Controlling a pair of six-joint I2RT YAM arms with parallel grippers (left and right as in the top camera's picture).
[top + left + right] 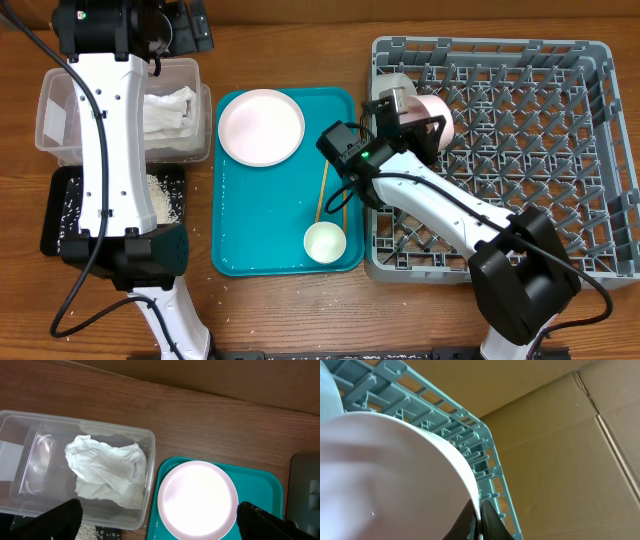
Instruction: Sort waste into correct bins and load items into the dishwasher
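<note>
Plate [385, 475] gripped by right tool [479, 520]

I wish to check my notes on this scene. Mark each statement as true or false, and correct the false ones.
1. The crumpled napkin lies inside the clear tub. True.
2. The small cup stands in the dish rack. False: it stands on the teal tray, near the tray's front edge.
3. The right gripper grips a pale pink plate by its rim, over the rack. True.
4. The left gripper is shut on the napkin. False: its fingers are wide apart and hold nothing.
5. The rice grains lie in the black tray. True.
</note>
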